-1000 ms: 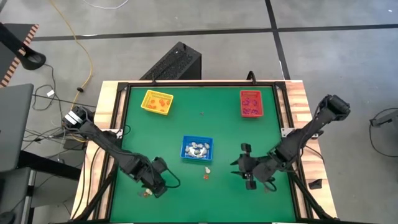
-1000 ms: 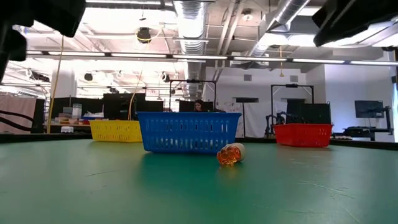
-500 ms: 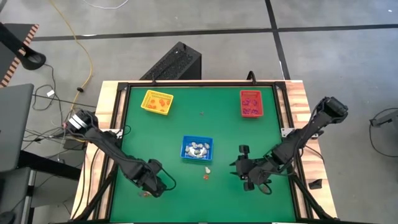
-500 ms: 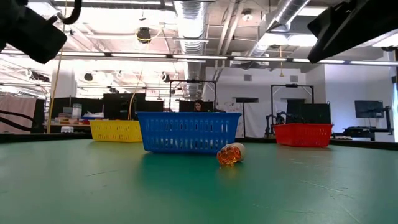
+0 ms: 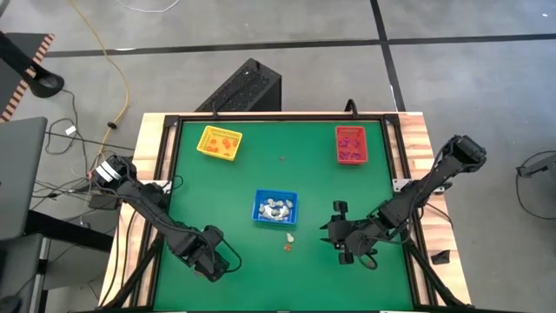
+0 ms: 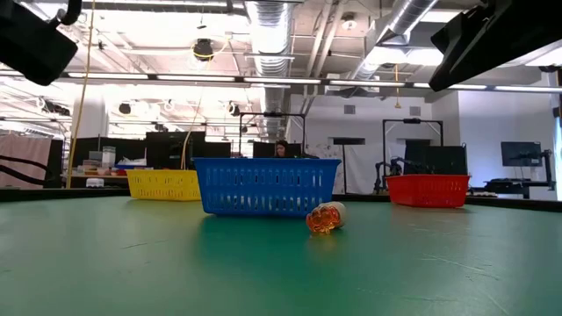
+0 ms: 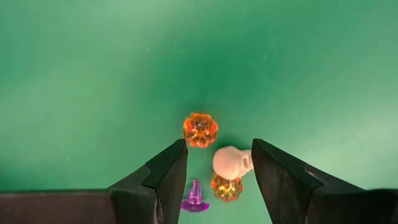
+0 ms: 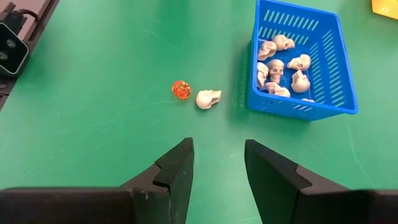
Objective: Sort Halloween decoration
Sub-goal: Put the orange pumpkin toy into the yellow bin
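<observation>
While the left pincer (image 7: 214, 177) hangs open and empty over a small cluster at the near-left of the green surface (image 5: 217, 191), a whitish skull (image 7: 231, 162), two orange pumpkins (image 7: 200, 129) and a purple piece (image 7: 194, 198) lie between its fingers. Right pincer (image 8: 217, 168), also open and empty, faces a loose skull (image 8: 208, 98) and pumpkin (image 8: 180, 89) beside the blue tray (image 8: 339, 99). Trays already hold pieces; these strays remain, so sorting looks nearly finished.

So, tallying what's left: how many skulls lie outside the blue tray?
2. One skull beside the blue tray, near an orange pumpkin; a second skull under the left gripper. Others may be hidden.
</observation>
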Available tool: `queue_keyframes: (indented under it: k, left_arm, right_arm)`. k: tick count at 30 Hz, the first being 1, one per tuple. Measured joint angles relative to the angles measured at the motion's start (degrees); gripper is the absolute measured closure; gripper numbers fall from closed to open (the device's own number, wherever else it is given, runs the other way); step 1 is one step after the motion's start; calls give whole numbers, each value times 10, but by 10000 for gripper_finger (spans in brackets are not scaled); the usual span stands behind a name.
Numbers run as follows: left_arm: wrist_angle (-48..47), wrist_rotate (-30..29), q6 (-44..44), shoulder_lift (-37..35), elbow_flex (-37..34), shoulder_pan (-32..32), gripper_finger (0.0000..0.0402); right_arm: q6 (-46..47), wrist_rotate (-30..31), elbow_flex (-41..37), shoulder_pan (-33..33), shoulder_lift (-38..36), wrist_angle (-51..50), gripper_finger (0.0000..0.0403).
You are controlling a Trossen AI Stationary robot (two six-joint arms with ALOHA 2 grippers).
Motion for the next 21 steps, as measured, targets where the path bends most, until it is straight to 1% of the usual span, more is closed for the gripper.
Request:
queue_keyframes:
  k: [5, 9, 13, 21]
  left_arm:
    - [10, 0, -4, 0, -18, -1, 231]
    - [45, 9, -2, 1, -46, -1, 231]
    - [49, 0, 9, 1, -49, -1, 231]
    - [50, 3, 7, 1, -49, -6, 231]
  right_arm:
    - [0, 0, 0, 0, 0, 0, 230]
    - [0, 0, 0, 0, 0, 0, 230]
    - [0, 0, 0, 0, 0, 0, 230]
    - [11, -1, 0, 0, 0, -1, 230]
